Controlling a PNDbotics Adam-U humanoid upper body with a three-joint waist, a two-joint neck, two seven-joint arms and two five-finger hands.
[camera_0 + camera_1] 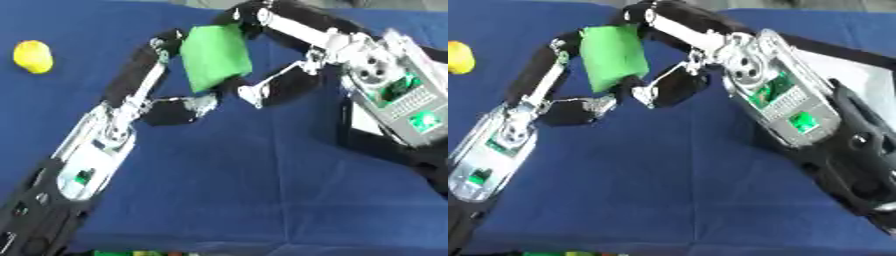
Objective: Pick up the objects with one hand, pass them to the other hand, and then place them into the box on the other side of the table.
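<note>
A green block (pixel 214 57) hangs above the blue table between my two hands. My left hand (pixel 105 140) reaches up from the lower left. Its long fingers (pixel 140 70) lie against the block's left edge and its thumb (pixel 179 109) sits just under the block's lower corner. My right hand (pixel 385 85) comes in from the right, with fingers (pixel 271 17) curled over the block's top and its thumb (pixel 276 87) against the lower right side. A yellow object (pixel 33 56) lies on the table at the far left.
The blue table cloth (pixel 245 180) fills the view. A pale-floored container with a dark rim (pixel 868 80) shows at the right, mostly hidden behind my right forearm. Small coloured things (pixel 131 253) peek in at the bottom edge.
</note>
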